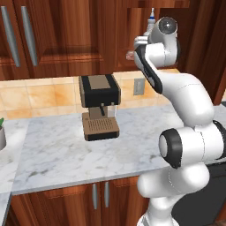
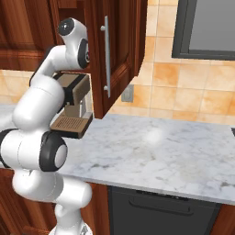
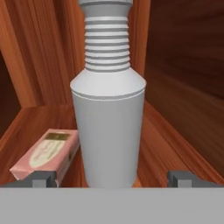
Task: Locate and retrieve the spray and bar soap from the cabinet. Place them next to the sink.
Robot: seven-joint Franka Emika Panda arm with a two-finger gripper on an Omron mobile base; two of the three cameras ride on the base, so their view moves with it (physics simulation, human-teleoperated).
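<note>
Two task items: I see the spray (image 3: 108, 127) and the bar soap (image 3: 46, 155) both on the shelf (image 3: 175, 144) inside the cabinet (image 1: 132, 31).
Spray: upright, pale grey body with a ribbed white neck, right in front of my hand camera and centred between the fingers; in the left base view I catch its blue-tipped nozzle (image 1: 152, 15) above the arm.
Bar soap: pinkish-white block with reddish sides, lying flat on the shelf just beside the spray, on its left in the hand view; whether the two touch I cannot tell.
Fingers: the gripper (image 3: 112, 178) stands wide apart, one tip (image 3: 42, 178) in front of the soap's near end and the other off the spray's right side, nothing clamped.
Arm: I have it reaching up into the cabinet, its wrist at shelf height in the left base view.
Cabinet door: swung open, its long grey handle (image 2: 106, 55) seen edge-on in the right base view.
Tabletop: marble (image 1: 57, 154), carrying a brown and black coffee machine (image 1: 99, 107) against the tiled wall, below and left of the cabinet.
Wall: a grey socket (image 1: 139, 86) just right of the coffee machine.
</note>
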